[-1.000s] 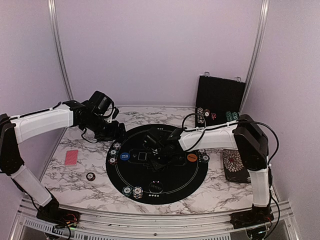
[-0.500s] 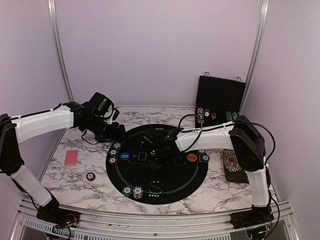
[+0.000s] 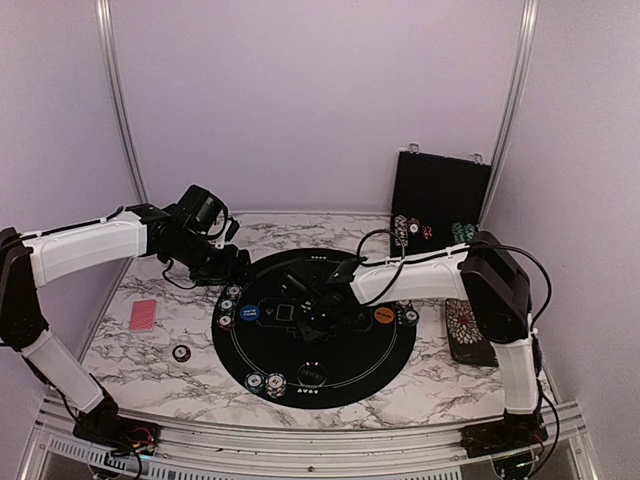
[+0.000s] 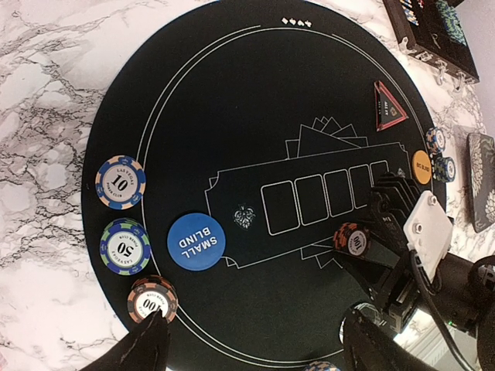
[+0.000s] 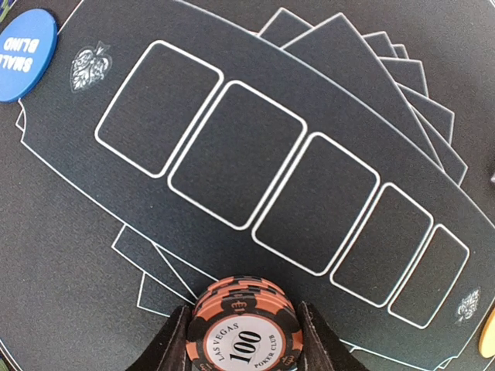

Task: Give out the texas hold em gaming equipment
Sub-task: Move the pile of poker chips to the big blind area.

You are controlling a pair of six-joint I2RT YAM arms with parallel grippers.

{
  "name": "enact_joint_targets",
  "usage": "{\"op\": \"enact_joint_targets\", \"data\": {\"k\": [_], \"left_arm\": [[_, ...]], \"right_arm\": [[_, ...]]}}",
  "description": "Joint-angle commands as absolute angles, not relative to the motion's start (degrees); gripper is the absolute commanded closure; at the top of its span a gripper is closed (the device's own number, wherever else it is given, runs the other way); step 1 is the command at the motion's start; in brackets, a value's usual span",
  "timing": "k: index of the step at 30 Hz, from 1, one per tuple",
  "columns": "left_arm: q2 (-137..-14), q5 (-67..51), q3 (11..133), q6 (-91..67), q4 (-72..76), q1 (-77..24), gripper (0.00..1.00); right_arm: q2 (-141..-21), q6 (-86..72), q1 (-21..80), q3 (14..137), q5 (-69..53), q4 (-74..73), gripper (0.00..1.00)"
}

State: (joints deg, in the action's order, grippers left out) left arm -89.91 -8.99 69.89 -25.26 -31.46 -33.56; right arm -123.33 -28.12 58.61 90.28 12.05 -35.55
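A round black poker mat (image 3: 350,372) lies mid-table. In the right wrist view my right gripper (image 5: 242,309) is shut on a small stack of orange-and-black 100 chips (image 5: 244,334), just below the row of card outlines; both fingers touch its sides. The same stack (image 4: 353,239) shows in the left wrist view. My left gripper (image 4: 259,352) hangs open over the mat's left rim, near a blue 10 stack (image 4: 121,182), a green 50 stack (image 4: 124,246), a 100 stack (image 4: 152,299) and the blue small-blind button (image 4: 196,241). A red-backed card (image 3: 143,315) lies on the marble at the left.
The black chip case (image 3: 440,190) stands open at the back right with chips at its foot. A floral black pad (image 3: 470,328) lies at the right edge. An orange button (image 3: 384,316) and more chip stacks (image 3: 266,383) sit on the mat. One chip (image 3: 181,352) lies off it.
My right gripper has closed from open onto the 100 chip stack and drifted slightly left. The left arm has hardly moved.
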Motion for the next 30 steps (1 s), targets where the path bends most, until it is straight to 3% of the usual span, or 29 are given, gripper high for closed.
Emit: {"op": "enact_joint_targets", "data": {"k": [1,30], "left_arm": [[-88.2,-9.6,69.5,-24.7,-30.6,-33.2,0.21],[-91.3,-11.2,70.8,-24.6,-30.6,-33.2,0.22]], "right_arm": [[-122.7,-29.7,58.3,88.2,14.6,-38.5,0.68],[-112.7,-35.3,53.2,71.7,15.7,-36.1,0.69]]}}
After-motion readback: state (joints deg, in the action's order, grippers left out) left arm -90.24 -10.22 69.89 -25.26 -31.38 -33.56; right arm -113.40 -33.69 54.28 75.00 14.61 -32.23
